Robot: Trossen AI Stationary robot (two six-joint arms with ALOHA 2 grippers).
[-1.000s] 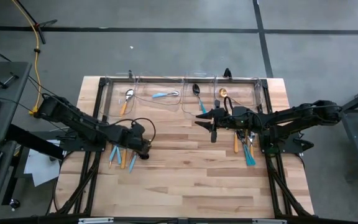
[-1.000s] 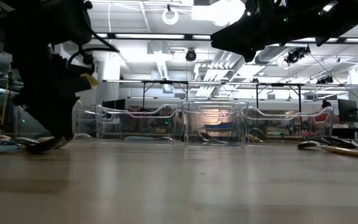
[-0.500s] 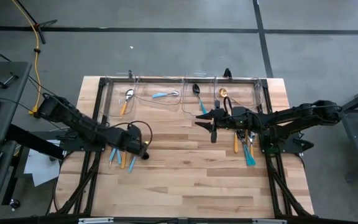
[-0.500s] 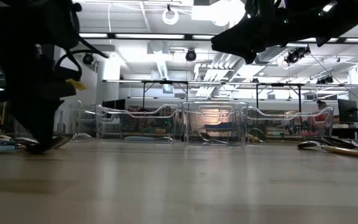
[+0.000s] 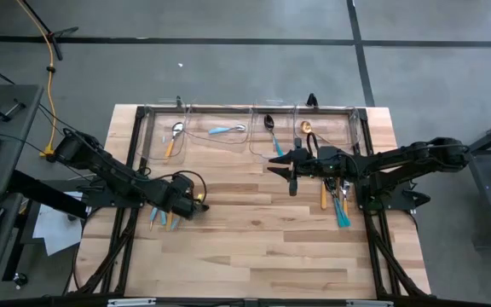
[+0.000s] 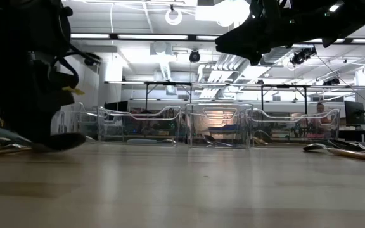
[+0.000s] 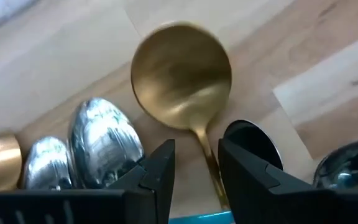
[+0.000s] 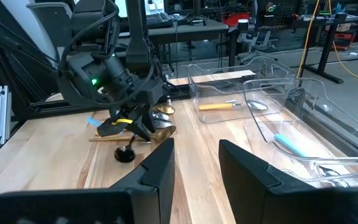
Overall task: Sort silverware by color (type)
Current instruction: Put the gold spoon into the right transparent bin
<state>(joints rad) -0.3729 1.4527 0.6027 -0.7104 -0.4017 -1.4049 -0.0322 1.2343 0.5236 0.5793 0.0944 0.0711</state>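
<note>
Left hand (image 7: 194, 171) – dark fingers apart – straddles the round, brushed-gold spoon's (image 7: 182, 74) thin neck.

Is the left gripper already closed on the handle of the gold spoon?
No. In the left wrist view the left gripper has its fingers open on either side of the gold spoon's thin handle, with gaps showing.

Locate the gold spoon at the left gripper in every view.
Left wrist view: the gold spoon sits centre, its handle running between the open fingers.
Right wrist view: its bowl lies on the wood at the left gripper.
High view: hidden under that gripper.
Low view: cannot be made out.
Shared landmark: the left gripper.
</note>
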